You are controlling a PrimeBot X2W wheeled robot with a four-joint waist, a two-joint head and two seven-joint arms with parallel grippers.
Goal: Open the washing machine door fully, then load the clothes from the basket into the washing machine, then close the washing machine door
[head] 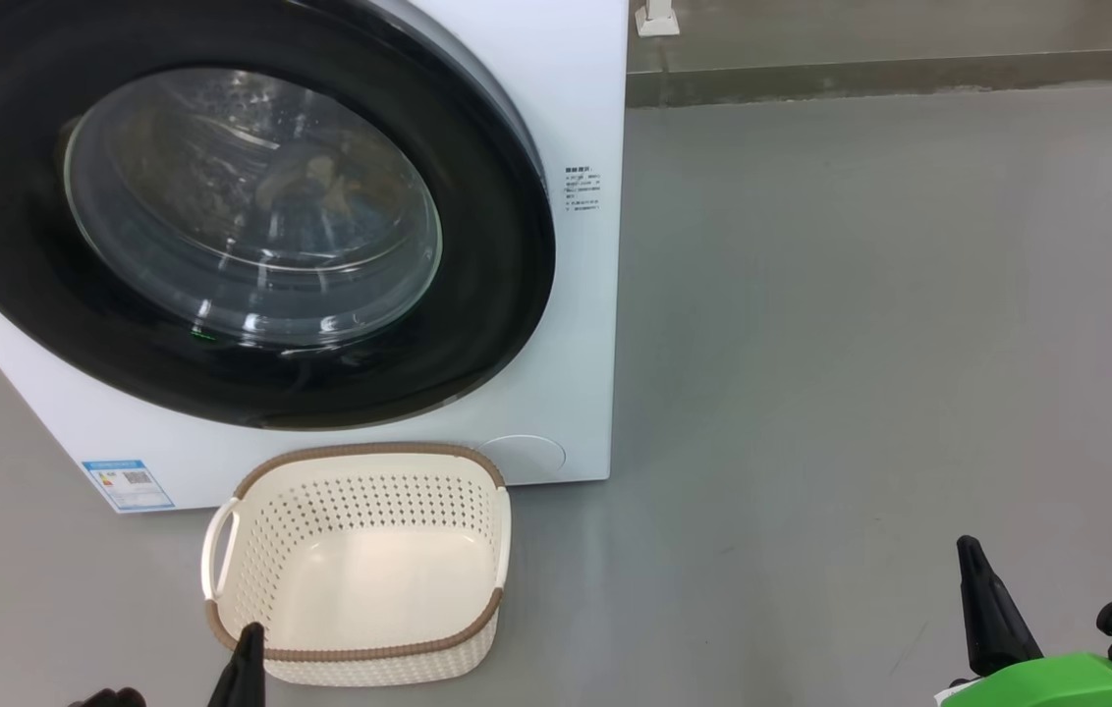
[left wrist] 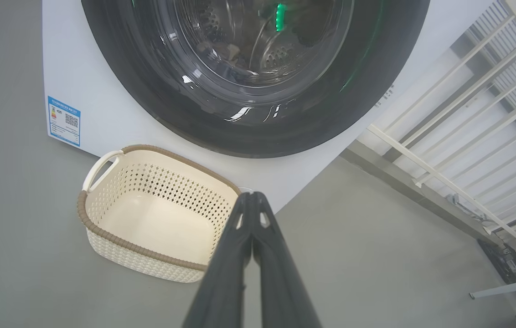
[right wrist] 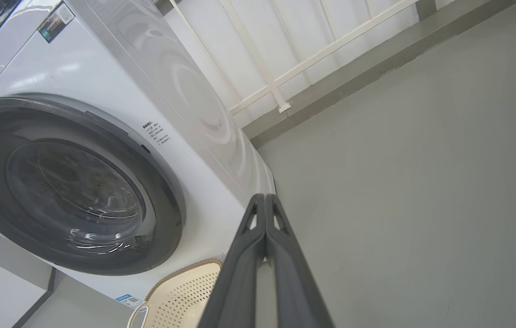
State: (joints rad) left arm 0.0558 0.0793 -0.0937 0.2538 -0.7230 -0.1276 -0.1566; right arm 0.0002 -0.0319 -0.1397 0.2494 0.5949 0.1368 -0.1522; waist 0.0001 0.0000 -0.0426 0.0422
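**Head view.** The washing machine door is shut flush on the washing machine at upper left. Its glass faces out toward the lower right of frame. Behind the glass is a dim shape, which I judge to be the clothes lying in the drum. The basket stands upright and empty just below the door. Its mouth is up, its long axis runs left to right, and it has a handle at each end. That spot keeps the carry short.

**Left wrist view.** My left gripper has its fingers pressed together on nothing, tips at centre frame beside the basket's right rim.

**Right wrist view.** My right gripper is likewise closed and empty. It points past the machine's lower corner, apart from it. I judge all three steps done.
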